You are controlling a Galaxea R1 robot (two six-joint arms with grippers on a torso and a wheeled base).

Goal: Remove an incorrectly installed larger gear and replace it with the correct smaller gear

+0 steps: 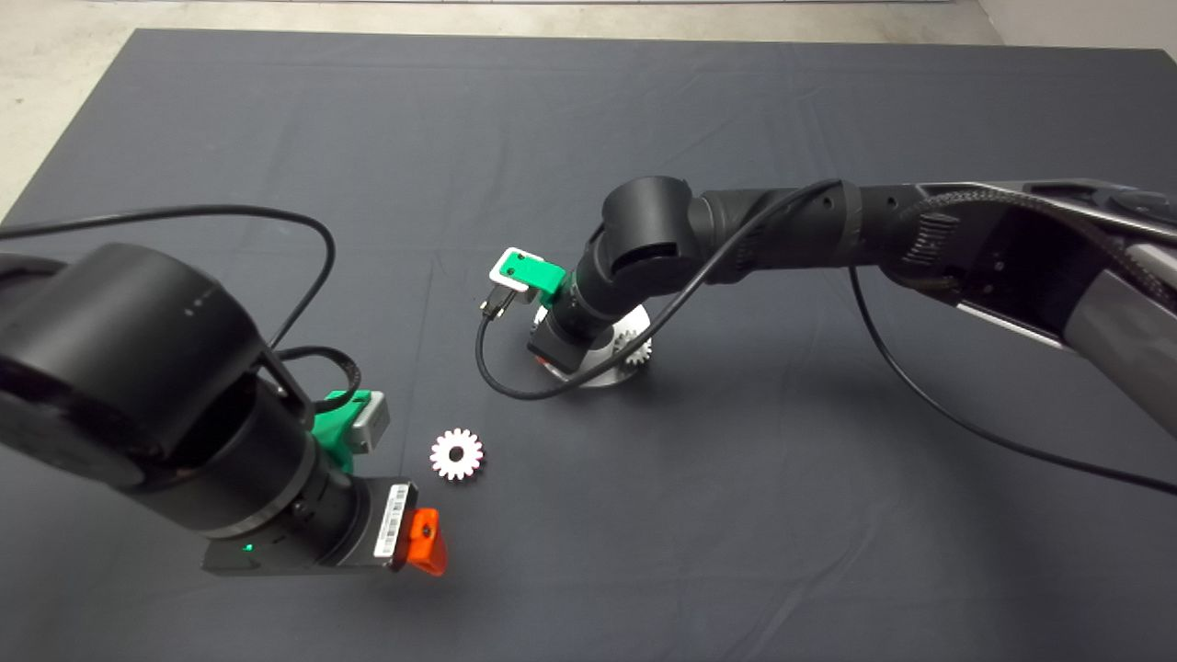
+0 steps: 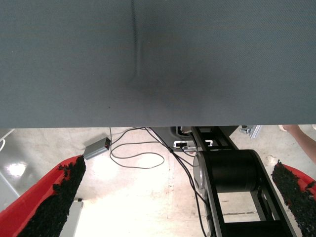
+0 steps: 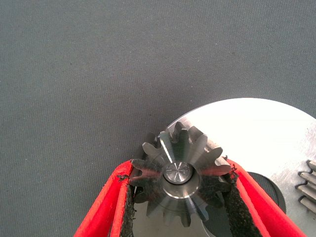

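Note:
The smaller gear, dark shiny steel, sits on a pin at the edge of a round silver base plate. My right gripper is shut on it, with a black pad pressing its teeth on each side. In the head view that gripper reaches down over the plate at mid-mat and hides the gear. The larger gear, bright white-faced, lies flat on the mat left of the plate. My left gripper hovers open near it at the lower left, and nothing is between its fingers.
A pale small gear sits on the plate's right side and shows again in the right wrist view. Black cables loop from both wrists. Beyond the mat's edge lie floor cables, a grey box and a person's arm.

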